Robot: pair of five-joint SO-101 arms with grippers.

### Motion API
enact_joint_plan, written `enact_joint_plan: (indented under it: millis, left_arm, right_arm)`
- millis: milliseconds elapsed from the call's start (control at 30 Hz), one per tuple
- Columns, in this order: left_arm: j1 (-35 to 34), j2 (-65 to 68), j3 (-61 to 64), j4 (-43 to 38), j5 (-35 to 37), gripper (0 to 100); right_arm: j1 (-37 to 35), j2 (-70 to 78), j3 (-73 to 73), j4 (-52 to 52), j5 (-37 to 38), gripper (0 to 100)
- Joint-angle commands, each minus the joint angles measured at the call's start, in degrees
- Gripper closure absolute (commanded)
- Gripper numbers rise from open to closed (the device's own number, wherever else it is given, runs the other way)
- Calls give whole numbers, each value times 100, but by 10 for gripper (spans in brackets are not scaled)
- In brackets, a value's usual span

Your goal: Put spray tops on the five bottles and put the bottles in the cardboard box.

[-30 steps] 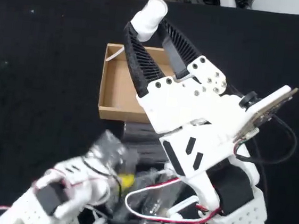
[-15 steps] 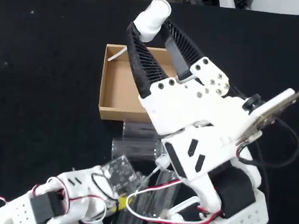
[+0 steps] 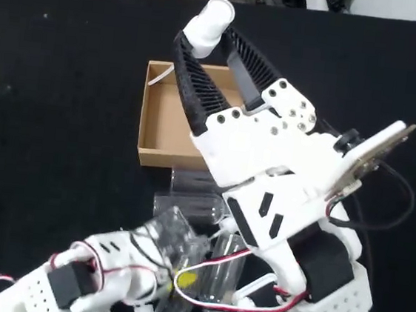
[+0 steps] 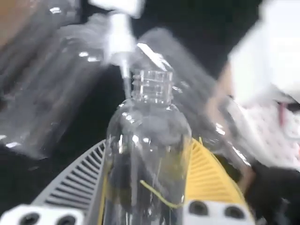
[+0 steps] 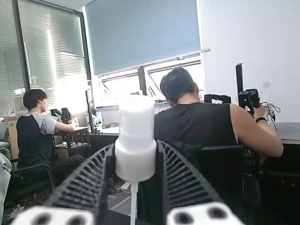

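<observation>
The left arm has come up a little from its low point half a second ago, while the right arm has barely shifted, its load unchanged. The left gripper (image 4: 147, 152) is clamped on a clear bottle (image 4: 150, 122). The bottle stands between the grey and yellow jaws, its open threaded neck poking out past the tips. Beyond the tips, more clear bottles (image 4: 47, 93) lie on the black table (image 3: 49, 109). The right gripper (image 3: 206, 35) is raised high, and its black ribbed jaws pinch a white spray top (image 3: 211, 22) right at their tips. In the high view the cardboard box (image 3: 147, 112) appears under and behind these jaws.
</observation>
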Motion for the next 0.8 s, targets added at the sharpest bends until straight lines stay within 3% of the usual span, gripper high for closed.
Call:
enact_joint_plan:
  millis: [0,200,467,767]
  left_arm:
    - [-1033,-35,-699,-123,-18,970]
    - [-2273,-35,-716,-1143,-18,970]
    - [-3336,-35,277,-3675,-18,970]
    - [-3776,-35,347,-4070,-18,970]
  right_arm:
    - [-88,-145,-22,-149,-35,984]
    - [-88,-145,-4,-149,-35,984]
    - [-62,-145,127,-132,-35,984]
    - [-88,-75,110,554,-35,984]
